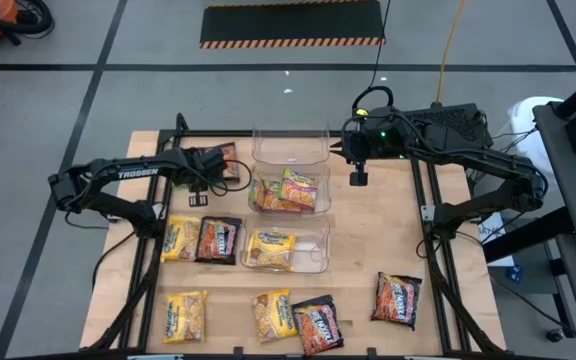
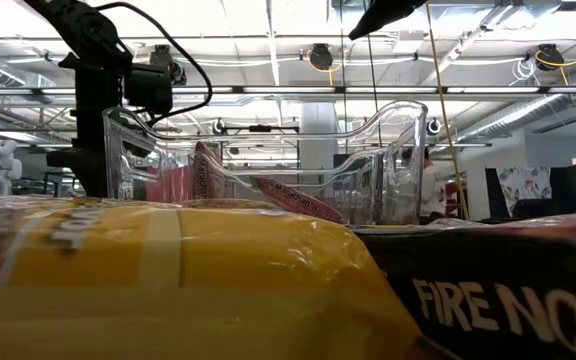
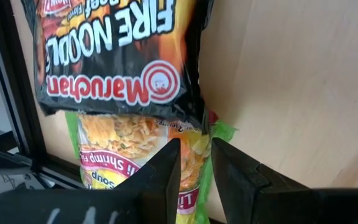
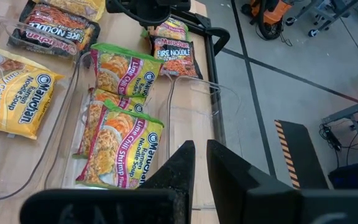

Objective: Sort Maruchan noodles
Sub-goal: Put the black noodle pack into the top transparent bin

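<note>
Maruchan noodles (image 1: 271, 250) lie all over the wooden table (image 1: 438, 250) in the high view. Three clear bins (image 1: 290, 146) stand in a row down the middle. The far bin looks empty. The middle bin holds green-yellow packets (image 1: 298, 188), and the near bin holds a yellow packet. More yellow packets and dark packets lie loose toward the near edge. The left gripper (image 1: 211, 178) hangs over a dark packet (image 1: 226, 154) at the far left of the table. The right gripper (image 1: 358, 165) waits just beside the far bin, holding nothing.

In the low view, a big yellow packet (image 2: 168, 280) and a dark packet fill the front. A clear bin stands behind them with a packet leaning inside.

The left wrist view shows a dark Fire Noodle packet (image 3: 117, 50) lying partly on a green-yellow shrimp packet (image 3: 135, 155). The left fingers (image 3: 166, 180) stand a little apart right over the shrimp packet. They do not hold it yet.

The right wrist view looks down on the green-yellow packets in their bin. The right fingers (image 4: 182, 168) are nearly together and empty.

I think the step now is picking up a packet at the far left. Next, the left fingers should go down, close on one packet only, and carry it to the bin with its own kind.
</note>
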Tool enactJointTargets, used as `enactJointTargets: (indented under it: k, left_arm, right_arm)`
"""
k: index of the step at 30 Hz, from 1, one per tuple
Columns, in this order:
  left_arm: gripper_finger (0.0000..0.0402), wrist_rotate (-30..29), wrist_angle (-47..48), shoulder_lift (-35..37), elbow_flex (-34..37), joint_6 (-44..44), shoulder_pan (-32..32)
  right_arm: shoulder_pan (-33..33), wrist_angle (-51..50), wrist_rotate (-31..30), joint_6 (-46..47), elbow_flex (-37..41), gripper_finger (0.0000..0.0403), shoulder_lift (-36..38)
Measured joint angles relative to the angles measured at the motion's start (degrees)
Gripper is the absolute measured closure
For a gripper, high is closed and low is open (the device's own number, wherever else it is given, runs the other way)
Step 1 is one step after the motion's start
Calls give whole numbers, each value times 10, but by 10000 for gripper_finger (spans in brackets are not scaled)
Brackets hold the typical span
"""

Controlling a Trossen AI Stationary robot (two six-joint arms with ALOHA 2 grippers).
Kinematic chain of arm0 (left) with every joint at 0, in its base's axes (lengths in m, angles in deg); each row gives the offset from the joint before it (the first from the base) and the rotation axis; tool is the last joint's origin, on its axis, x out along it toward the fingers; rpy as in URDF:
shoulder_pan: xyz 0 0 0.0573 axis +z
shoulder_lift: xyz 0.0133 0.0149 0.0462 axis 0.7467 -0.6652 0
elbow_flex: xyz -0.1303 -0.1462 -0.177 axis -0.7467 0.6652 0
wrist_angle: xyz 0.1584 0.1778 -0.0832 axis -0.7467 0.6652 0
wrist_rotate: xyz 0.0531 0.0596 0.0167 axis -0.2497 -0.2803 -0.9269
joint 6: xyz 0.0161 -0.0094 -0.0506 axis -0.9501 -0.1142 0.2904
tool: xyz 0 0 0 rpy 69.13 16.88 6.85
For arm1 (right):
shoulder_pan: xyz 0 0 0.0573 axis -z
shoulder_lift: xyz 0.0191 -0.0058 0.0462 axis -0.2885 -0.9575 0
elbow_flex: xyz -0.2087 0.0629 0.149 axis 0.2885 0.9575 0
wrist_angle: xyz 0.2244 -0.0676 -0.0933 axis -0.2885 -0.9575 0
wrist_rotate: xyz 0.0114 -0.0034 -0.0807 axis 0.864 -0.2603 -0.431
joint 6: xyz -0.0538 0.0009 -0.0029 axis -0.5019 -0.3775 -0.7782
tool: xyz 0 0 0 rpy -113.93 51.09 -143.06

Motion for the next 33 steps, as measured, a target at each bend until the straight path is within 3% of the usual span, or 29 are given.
enactJointTargets:
  k: [3,11,24,33]
  left_arm:
    - [304,4,-1,0,0,0,0]
    - [304,81,-32,0,0,-8,0]
    - [304,82,-71,0,26,-43,0]
    - [304,43,-138,0,72,-1,0]
  right_arm:
    - [0,0,0,0,0,367,0]
    - [0,0,0,0,0,367,0]
    - [0,0,0,3,0,367,0]
    - [0,-1,0,4,0,367,0]
